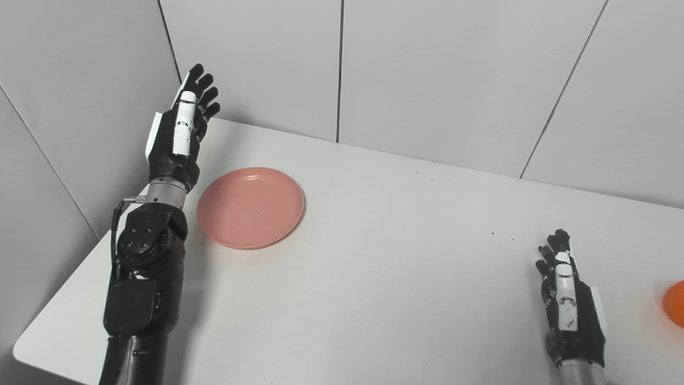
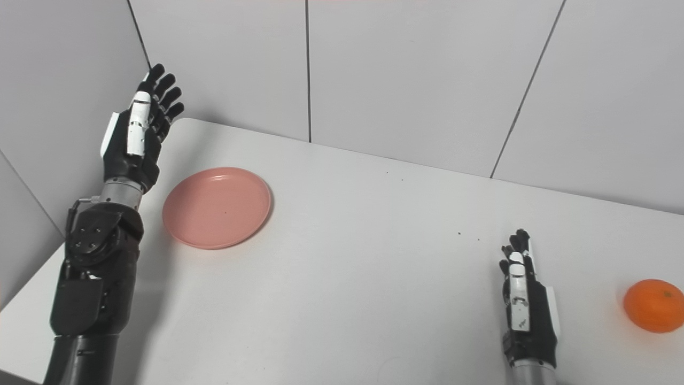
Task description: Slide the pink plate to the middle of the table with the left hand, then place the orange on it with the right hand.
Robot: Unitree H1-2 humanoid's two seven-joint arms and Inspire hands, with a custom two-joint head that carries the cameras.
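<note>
The pink plate [image 1: 250, 207] lies flat and bare on the left part of the white table [image 1: 385, 267]. My left hand [image 1: 181, 128] is raised above the table's far left corner, just left of the plate and not touching it, fingers stretched out and holding nothing. The orange [image 2: 654, 305] rests on the table at the far right; in the left eye view it is cut by the picture's edge. My right hand [image 2: 522, 302] is low at the right front, left of the orange and apart from it, fingers extended, nothing in it.
Grey panelled walls [image 1: 427, 69] close in the table at the back and on the left. The table's rounded front-left corner [image 1: 24, 350] shows beside my left forearm. A few dark specks [image 1: 502, 235] dot the tabletop.
</note>
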